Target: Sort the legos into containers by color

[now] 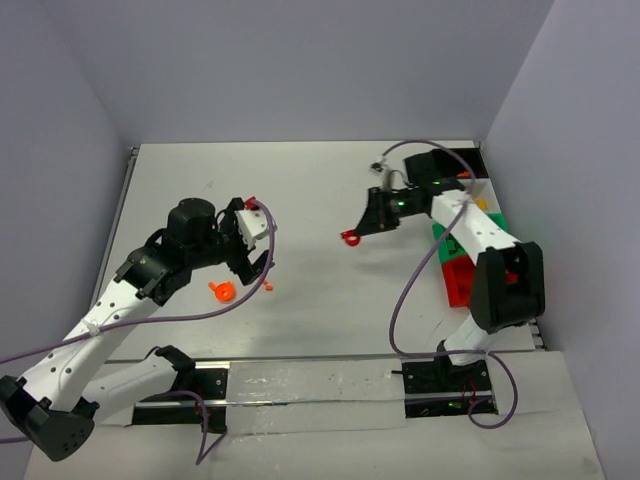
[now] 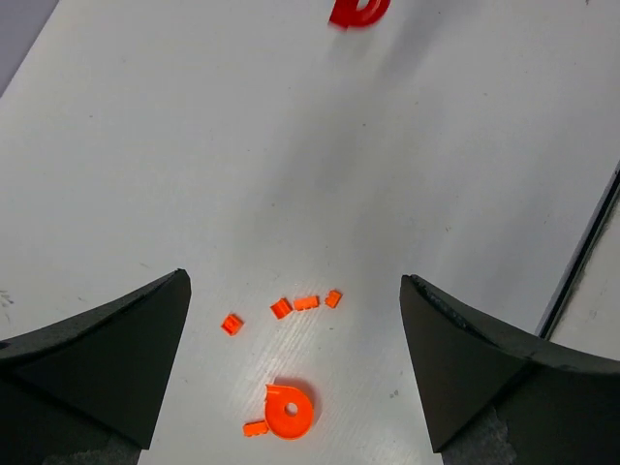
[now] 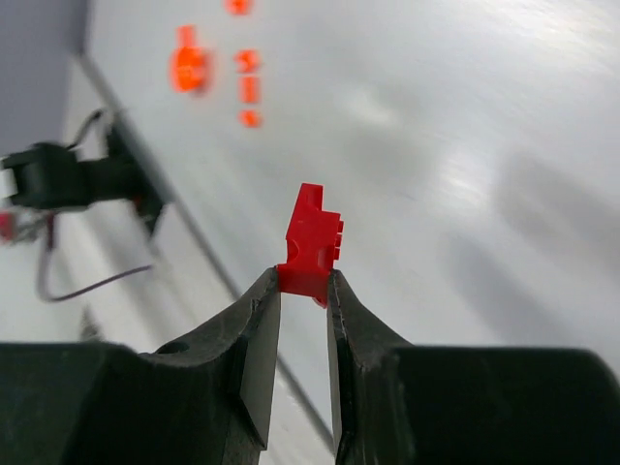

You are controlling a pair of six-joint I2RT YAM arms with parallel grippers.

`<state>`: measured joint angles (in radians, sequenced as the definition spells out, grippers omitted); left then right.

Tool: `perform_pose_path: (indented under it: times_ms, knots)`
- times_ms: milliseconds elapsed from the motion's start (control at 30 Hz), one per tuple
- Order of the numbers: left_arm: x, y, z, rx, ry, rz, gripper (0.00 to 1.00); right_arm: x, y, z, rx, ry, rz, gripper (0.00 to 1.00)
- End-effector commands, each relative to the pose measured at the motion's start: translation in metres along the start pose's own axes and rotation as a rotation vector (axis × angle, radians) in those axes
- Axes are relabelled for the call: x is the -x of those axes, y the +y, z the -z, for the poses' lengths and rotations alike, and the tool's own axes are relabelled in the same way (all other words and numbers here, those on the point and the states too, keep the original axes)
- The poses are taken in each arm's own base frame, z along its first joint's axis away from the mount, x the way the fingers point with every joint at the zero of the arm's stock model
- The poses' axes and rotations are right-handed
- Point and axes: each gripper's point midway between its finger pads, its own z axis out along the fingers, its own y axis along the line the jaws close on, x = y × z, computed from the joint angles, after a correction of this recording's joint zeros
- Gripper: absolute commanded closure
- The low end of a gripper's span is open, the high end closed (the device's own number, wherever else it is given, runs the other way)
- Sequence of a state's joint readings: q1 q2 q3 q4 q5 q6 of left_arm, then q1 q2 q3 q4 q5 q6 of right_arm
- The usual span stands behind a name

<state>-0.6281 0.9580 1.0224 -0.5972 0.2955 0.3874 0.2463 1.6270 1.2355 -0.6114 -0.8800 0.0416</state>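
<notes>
Red lego (image 3: 312, 247) sits pinched at the very tips of the right gripper (image 3: 305, 281). The two fingers are clamped on its lower edge and most of the brick sticks out beyond them. From above, that gripper and its red piece are over the middle of the table (image 1: 300, 180), to the left of the containers (image 1: 458, 284). These stand in a row along the right edge, and the right arm partly hides them (the red bin is the nearest and the plainest to see).

Over on the left, the orange legos (image 2: 306, 302) lie loose on the table: four small bricks in a ragged line. A round orange piece (image 2: 289, 412) lies nearer the camera with a tiny bit touching its side. The left gripper (image 2: 294, 286) hangs above them with its fingers spread wide, holding nothing. The orange bits fall in the gap between the two fingers, touching neither.
</notes>
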Motion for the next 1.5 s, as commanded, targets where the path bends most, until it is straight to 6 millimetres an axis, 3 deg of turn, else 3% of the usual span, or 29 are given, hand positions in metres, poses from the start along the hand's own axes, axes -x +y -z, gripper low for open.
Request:
perform_pose_path:
  times_ms: [0,133,200,233,367,467,667,967,1200,1467]
  knots:
    - [-0.008,0.005,-0.007,-0.008,0.054,0.148,0.01,-0.026,-0.064,0.088,-0.292,-0.013,0.057,1.00]
    - [-0.024,0.018,-0.016,-0.020,0.095,0.268,0.01,-0.053,-0.111,0.184,-0.518,-0.053,0.011,1.00]
    - [-0.024,0.022,-0.019,-0.026,0.082,0.293,0.01,-0.066,-0.116,0.212,-0.568,-0.029,0.022,1.00]
    - [-0.024,0.024,-0.022,-0.026,0.077,0.300,0.01,-0.077,-0.124,0.236,-0.626,-0.015,0.007,1.00]
    - [-0.024,0.024,-0.027,-0.035,0.071,0.315,0.01,-0.115,-0.125,0.288,-0.709,0.065,-0.013,1.00]
    - [-0.024,0.020,-0.030,-0.059,0.069,0.323,0.01,-0.132,-0.123,0.302,-0.716,0.094,-0.012,1.00]
    - [-0.024,0.017,-0.033,-0.090,0.076,0.333,0.01,-0.156,-0.132,0.298,-0.657,0.141,-0.028,1.00]
    - [-0.037,0.026,-0.029,-0.029,0.096,0.399,0.01,-0.141,-0.138,0.282,-0.590,0.123,-0.027,1.00]
    - [-0.055,0.040,-0.032,0.053,0.151,0.510,0.01,-0.133,-0.156,0.270,-0.636,0.146,-0.029,1.00]
    - [-0.055,0.048,-0.022,0.120,0.121,0.506,0.01,-0.136,-0.172,0.257,-0.644,0.200,-0.052,1.00]
